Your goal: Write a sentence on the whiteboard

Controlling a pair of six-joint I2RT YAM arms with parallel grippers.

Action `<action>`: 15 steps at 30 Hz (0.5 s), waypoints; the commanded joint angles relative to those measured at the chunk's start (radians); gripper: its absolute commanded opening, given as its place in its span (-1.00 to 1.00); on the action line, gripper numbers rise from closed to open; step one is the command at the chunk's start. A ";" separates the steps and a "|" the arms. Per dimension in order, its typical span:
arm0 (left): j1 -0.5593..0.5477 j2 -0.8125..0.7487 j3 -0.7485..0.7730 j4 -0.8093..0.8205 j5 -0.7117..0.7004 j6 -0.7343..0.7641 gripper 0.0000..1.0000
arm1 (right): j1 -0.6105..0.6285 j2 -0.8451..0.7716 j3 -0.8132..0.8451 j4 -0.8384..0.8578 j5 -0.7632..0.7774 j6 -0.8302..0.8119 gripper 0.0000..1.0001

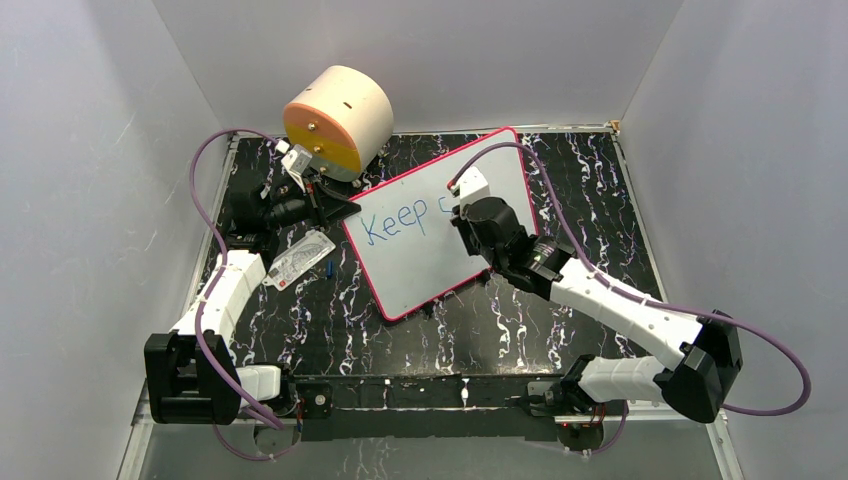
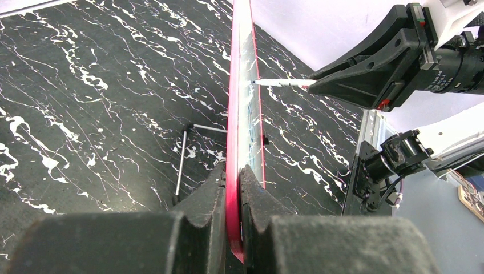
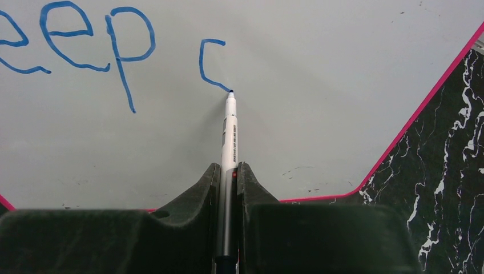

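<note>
The whiteboard (image 1: 480,175), white with a pink-red border, stands tilted at mid table and is seen edge-on in the left wrist view (image 2: 242,85). My left gripper (image 1: 335,205) (image 2: 234,177) is shut on its left edge. Blue handwriting, the sentence (image 1: 400,222) (image 3: 85,40), reads "Keep c". My right gripper (image 1: 462,200) (image 3: 228,171) is shut on a white marker (image 3: 229,131). The marker's blue tip touches the board at the lower end of the "c". The same marker (image 2: 282,83) shows meeting the board's face in the left wrist view.
A cream and orange cylinder (image 1: 340,118) stands at the back left, behind my left wrist. A small white printed card (image 1: 298,262) lies on the black marbled table (image 1: 560,160) left of the board. A thin metal rod (image 2: 181,162) lies behind the board.
</note>
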 commanded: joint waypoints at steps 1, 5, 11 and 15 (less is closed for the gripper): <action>-0.025 0.015 -0.012 -0.061 0.045 0.114 -1.00 | -0.003 -0.055 -0.011 0.072 0.036 0.009 -1.00; -0.025 0.015 -0.012 -0.061 0.044 0.114 -1.00 | -0.003 -0.082 -0.011 0.106 0.026 0.001 -1.00; -0.025 0.014 -0.012 -0.062 0.044 0.114 -1.00 | -0.009 -0.088 0.005 0.175 0.011 -0.028 -1.00; -0.025 0.014 -0.011 -0.062 0.046 0.114 -1.00 | -0.019 -0.060 0.026 0.203 0.002 -0.043 -1.00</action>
